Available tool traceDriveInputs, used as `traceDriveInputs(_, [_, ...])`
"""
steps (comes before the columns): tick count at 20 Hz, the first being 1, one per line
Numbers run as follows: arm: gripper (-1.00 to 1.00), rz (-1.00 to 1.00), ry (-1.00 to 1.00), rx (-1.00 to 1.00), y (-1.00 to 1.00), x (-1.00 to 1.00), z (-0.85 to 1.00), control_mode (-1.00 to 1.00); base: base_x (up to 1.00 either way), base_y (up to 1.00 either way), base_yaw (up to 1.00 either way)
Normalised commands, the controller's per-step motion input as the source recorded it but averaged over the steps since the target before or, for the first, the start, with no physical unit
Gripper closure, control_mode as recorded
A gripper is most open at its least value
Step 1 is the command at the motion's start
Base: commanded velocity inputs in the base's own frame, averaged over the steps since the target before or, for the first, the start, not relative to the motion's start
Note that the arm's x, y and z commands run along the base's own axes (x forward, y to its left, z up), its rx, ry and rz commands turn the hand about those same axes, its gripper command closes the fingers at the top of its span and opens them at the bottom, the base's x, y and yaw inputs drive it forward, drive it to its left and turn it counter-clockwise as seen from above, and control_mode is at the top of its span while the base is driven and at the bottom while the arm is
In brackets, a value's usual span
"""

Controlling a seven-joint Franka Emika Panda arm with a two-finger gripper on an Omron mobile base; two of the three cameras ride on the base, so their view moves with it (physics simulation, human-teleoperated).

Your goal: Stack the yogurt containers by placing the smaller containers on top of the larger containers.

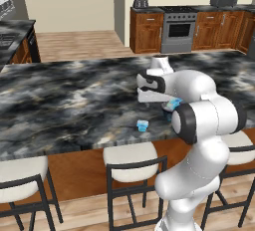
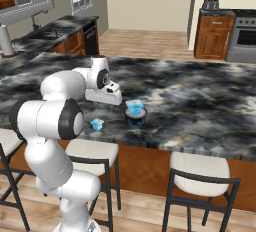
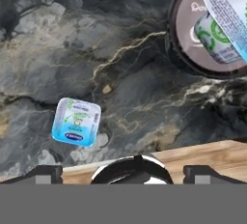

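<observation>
Showing printed cup lid [image 3: 76, 121] blurrily, hand view.

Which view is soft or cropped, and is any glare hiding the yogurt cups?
Hand view: blurry, tiny cup label unreadable, dark-rimmed tub and the cup on it cropped at the edge. Left base view: arm hides most of the tub. Right base view: even light, no glare on the counter.

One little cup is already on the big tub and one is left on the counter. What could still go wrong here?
1. The tiny cup lies close to the counter's front edge; a clumsy grab by the open pincer might nudge it off.
2. The bigger blue cup sits on the wide tub and, in the hand view, looks off-centre over its rim. Adding another could tip it.
</observation>
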Motion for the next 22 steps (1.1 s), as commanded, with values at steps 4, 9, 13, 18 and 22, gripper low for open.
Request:
traceDriveInputs(4, [-1.00, -0.13, -0.04, 0.12, 0.22, 0.00, -0.08, -1.00, 0.00, 0.00, 0.00])
traceDriveInputs(9, [-1.00, -0.09, -0.01, 0.11, 0.25, -0.01, -0.17, -1.00, 0.00, 0.00, 0.00])
traceDriveInputs(13, [-1.00, -0.09, 0.00, 0.07, 0.19, 0.09, -0.09, -1.00, 0.00, 0.00, 0.00])
traceDriveInputs(18, [-1.00, -0.04, 0.00, 0.00, 0.01, 0.08, -0.03, -1.00, 0.00, 0.00, 0.00])
traceDriveInputs(22, [-1.00, -0.01, 0.00, 0.00, 0.00, 0.05, -0.05, -1.00, 0.00, 0.00, 0.00])
